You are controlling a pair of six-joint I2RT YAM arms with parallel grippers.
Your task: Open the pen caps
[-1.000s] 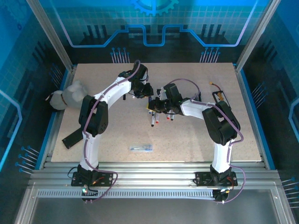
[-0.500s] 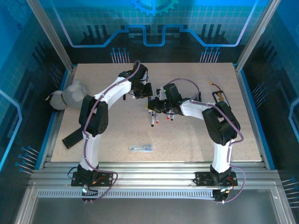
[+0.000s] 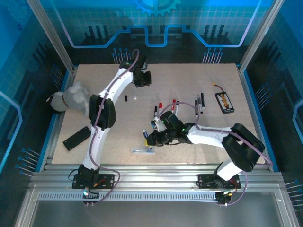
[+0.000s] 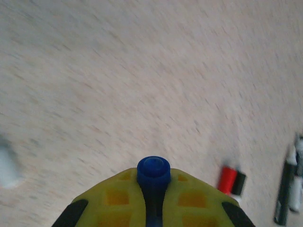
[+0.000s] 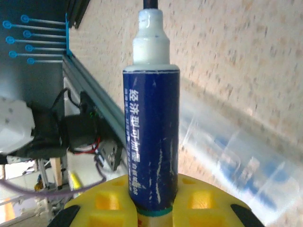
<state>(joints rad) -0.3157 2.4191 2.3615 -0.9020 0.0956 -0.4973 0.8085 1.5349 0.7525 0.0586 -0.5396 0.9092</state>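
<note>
My left gripper point(image 4: 153, 185) is shut on a small blue pen cap point(image 4: 153, 169), whose round end sticks out past the yellow fingers. In the top view this gripper point(image 3: 142, 79) is at the back centre of the table. My right gripper point(image 5: 151, 201) is shut on an uncapped pen point(image 5: 150, 127) with a blue barrel, a white neck and a dark tip. It point(image 3: 152, 139) is low near the front centre of the table. Other capped pens point(image 3: 156, 111) lie in the middle, with more pens point(image 3: 199, 103) to the right. A loose black cap point(image 3: 126, 98) lies on the table.
A clear crumpled wrapper point(image 3: 142, 150) lies just in front of the right gripper, and the same wrapper point(image 5: 236, 158) shows behind the pen. A black device point(image 3: 224, 102) sits far right, a flat black piece point(image 3: 76, 137) near left, a white cloth point(image 3: 71, 97) at the left edge.
The two grippers were together at the table's middle; now they are apart. The left went back with the blue cap. The right came toward the front edge with the uncapped pen.
</note>
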